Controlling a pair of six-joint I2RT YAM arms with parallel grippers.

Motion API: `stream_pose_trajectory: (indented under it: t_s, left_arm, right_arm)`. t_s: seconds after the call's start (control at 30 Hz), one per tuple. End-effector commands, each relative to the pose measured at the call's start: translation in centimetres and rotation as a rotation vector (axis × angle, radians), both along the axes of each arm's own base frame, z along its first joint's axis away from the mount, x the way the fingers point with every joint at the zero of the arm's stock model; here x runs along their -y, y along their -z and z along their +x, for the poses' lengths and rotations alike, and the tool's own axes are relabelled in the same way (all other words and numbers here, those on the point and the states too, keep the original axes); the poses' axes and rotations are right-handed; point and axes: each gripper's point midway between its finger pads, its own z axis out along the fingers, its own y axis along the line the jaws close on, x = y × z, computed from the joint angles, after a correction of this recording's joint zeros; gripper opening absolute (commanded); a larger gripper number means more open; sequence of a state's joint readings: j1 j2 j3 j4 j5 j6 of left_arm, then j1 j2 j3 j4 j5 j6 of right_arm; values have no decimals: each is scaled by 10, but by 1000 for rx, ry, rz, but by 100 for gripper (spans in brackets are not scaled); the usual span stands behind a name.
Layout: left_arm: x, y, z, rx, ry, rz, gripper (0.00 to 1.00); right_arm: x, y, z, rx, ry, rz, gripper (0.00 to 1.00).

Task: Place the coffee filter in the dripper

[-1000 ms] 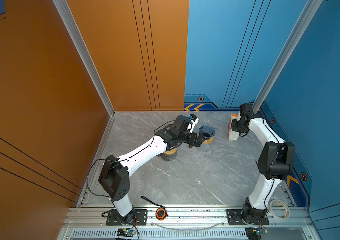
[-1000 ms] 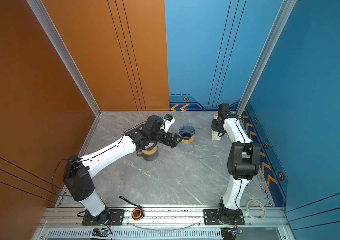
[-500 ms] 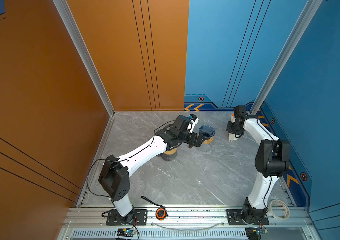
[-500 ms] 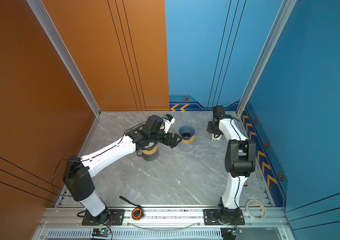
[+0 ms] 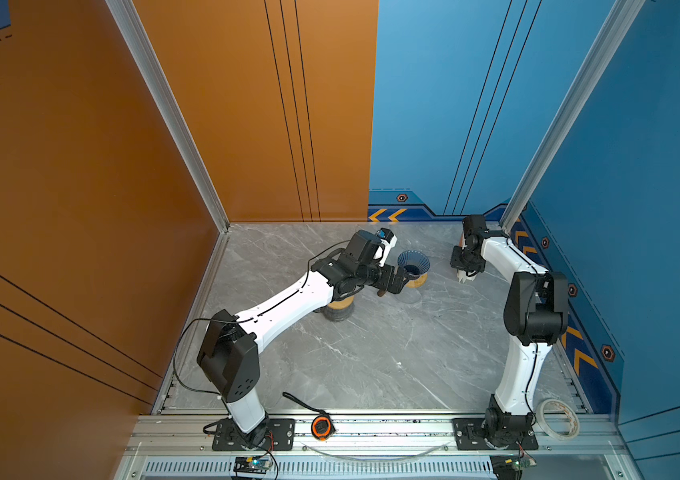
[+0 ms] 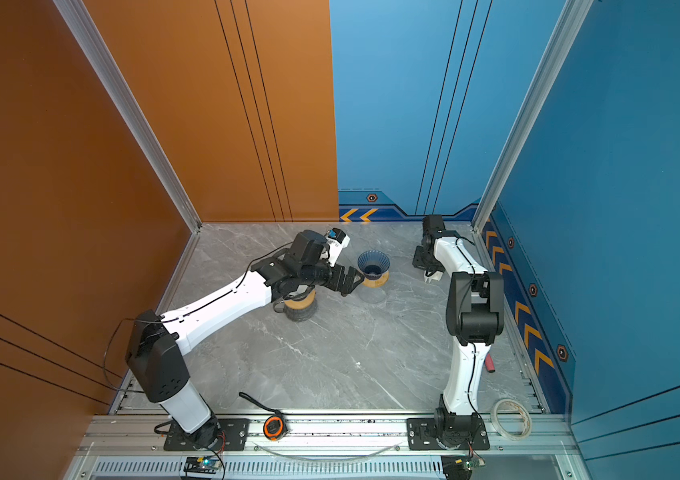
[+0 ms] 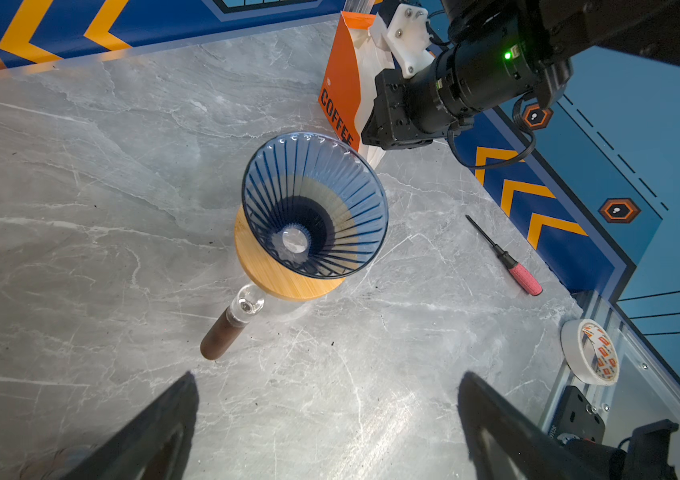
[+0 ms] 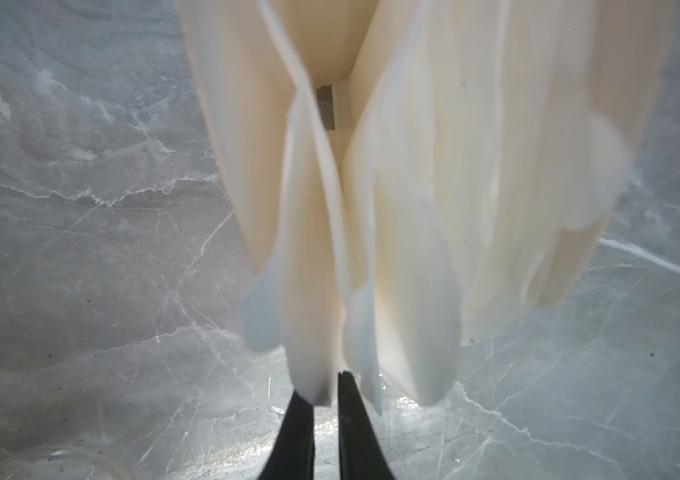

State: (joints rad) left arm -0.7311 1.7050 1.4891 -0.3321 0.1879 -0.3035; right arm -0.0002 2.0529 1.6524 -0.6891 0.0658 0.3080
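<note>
- One grey marble-patterned tabletop (image 5: 371, 353) carries everything, and orange and blue wall panels close it in.
- There are two white-and-black arms. The left gripper (image 7: 325, 415) hovers high just beside the dripper, on the side away from the filter pack. Its jaws are spread wide and hold nothing.
- The right gripper (image 8: 325, 399) points down near the far right corner. Its jaws are pinched together on the lower edge of one white paper coffee filter (image 8: 309, 291).
- One orange printed filter pack (image 7: 340, 83) stands upright on the table. That filter hangs among its fanned white sheets, too blurred to count, well apart from the dripper.
- One blue ribbed cone-shaped dripper (image 5: 413, 262) sits upright on a round bamboo collar (image 7: 284, 278) over a clear glass carafe, whose brown handle (image 7: 223, 332) points toward the left gripper.
- One dark round wood-topped container (image 5: 338, 309) sits partly hidden under the left arm.
- One white tape roll (image 5: 558, 417) lies by the right arm's base.
- One orange tape measure (image 5: 322, 427) rests on the front rail.
- One pink-handled screwdriver (image 7: 508, 262) lies along the right wall.
</note>
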Motion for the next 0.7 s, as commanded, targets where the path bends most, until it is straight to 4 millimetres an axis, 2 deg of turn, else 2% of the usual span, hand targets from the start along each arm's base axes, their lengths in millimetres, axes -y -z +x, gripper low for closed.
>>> stream_pose_trajectory:
  t_s: [0.0,0.2,0.43,0.67]
  left_arm:
    - [-1,-7,0,-3,8,-12,98]
    - [1,-7,-2,-5,14,-12,98]
    - [2,-8,0,-4,12,-15,98]
    - [2,-9,0,-3,13,-16,98]
  right_arm:
    - [10,-8,1,4,31,-32,8]
    - [8,-14,0,16,22,-24,0]
    - [7,-22,-1,30,16,-24,0]
    - [6,-40,-8,61,7,-15,0]
